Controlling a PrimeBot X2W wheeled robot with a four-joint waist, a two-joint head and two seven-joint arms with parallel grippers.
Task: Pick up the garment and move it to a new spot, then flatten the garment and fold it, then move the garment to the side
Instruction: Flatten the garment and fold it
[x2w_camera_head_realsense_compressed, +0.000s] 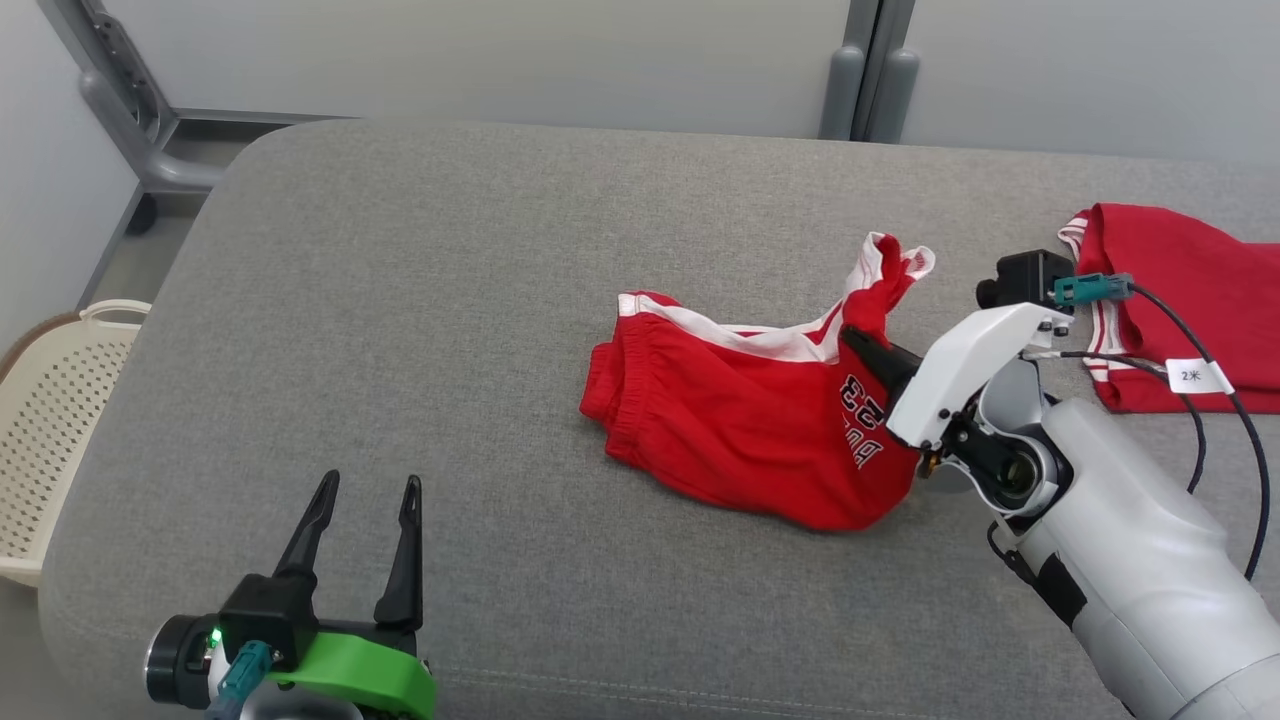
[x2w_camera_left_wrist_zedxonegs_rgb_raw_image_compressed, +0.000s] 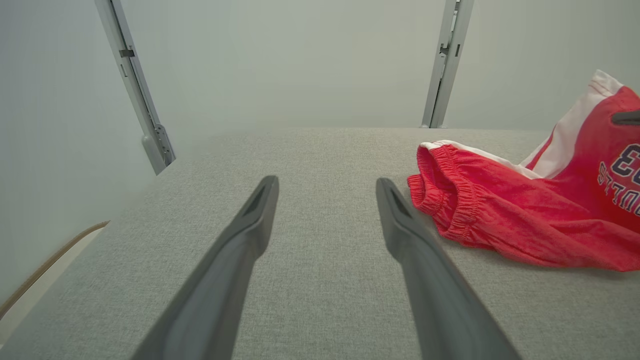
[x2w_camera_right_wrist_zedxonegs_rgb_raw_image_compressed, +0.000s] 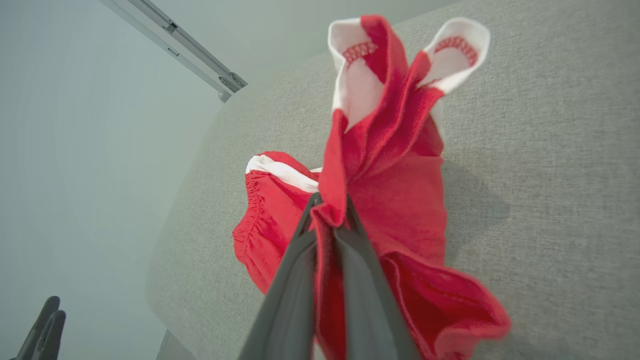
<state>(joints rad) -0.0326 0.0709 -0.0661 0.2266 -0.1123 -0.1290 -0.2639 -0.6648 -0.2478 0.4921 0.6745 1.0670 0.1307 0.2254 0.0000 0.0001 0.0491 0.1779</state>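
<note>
- Right gripper (x2w_camera_head_realsense_compressed: 852, 338): jaws nearly closed, pinching a bunched fold of the garment (x2w_camera_head_realsense_compressed: 740, 420); in the right wrist view the red cloth is clamped between the two dark fingers (x2w_camera_right_wrist_zedxonegs_rgb_raw_image_compressed: 295, 280).
- Garment: red shorts with white side stripes and dark printed lettering. The pinched end is lifted, with white-edged hems standing above the fingertips. The elastic waistband end rests on the worktop (x2w_camera_head_realsense_compressed: 450, 300), right of centre.
- Left gripper (x2w_camera_head_realsense_compressed: 370, 482): jaws spread wide, holding nothing, low over the near left of the worktop and well apart from the garment.
- Worktop: padded, covered in grey fabric.
- Second red garment (x2w_camera_head_realsense_compressed: 1180, 300): lies at the far right edge.
- Basket (x2w_camera_head_realsense_compressed: 60, 400): pale and perforated, beside the worktop's left side.
</note>
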